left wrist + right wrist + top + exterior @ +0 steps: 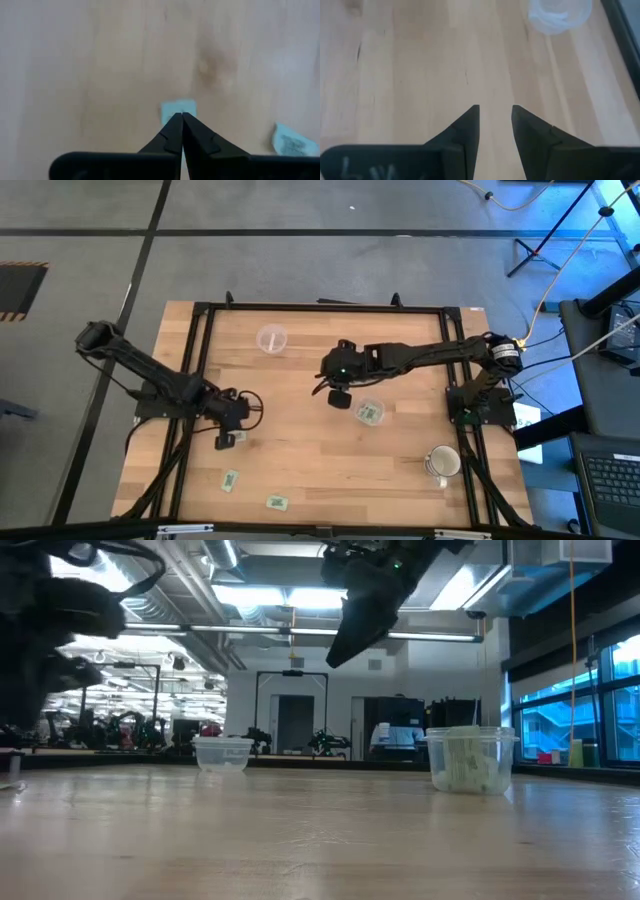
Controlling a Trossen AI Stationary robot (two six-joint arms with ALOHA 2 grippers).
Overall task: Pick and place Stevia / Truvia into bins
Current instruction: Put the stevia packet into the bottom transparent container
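Wooden table (300, 470) with black frame, grey floor (80, 220) around.

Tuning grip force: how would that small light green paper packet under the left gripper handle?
Under the shut left gripper, the light green paper packet lies flat, so it is probably light and floppy. It likely slides on the smooth wooden table.

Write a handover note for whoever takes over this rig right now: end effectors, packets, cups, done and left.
Left end effector: low at the table's left side, fingers shut above a green packet.
Right end effector: raised over mid-table, open, holding nothing.
Cups: the near-right cup already holds several packets; the far cup has a white strip in it.
Left to do: bin the packet under the left gripper, then the two loose packets near the front edge.
The white mug at front right is not a bin.
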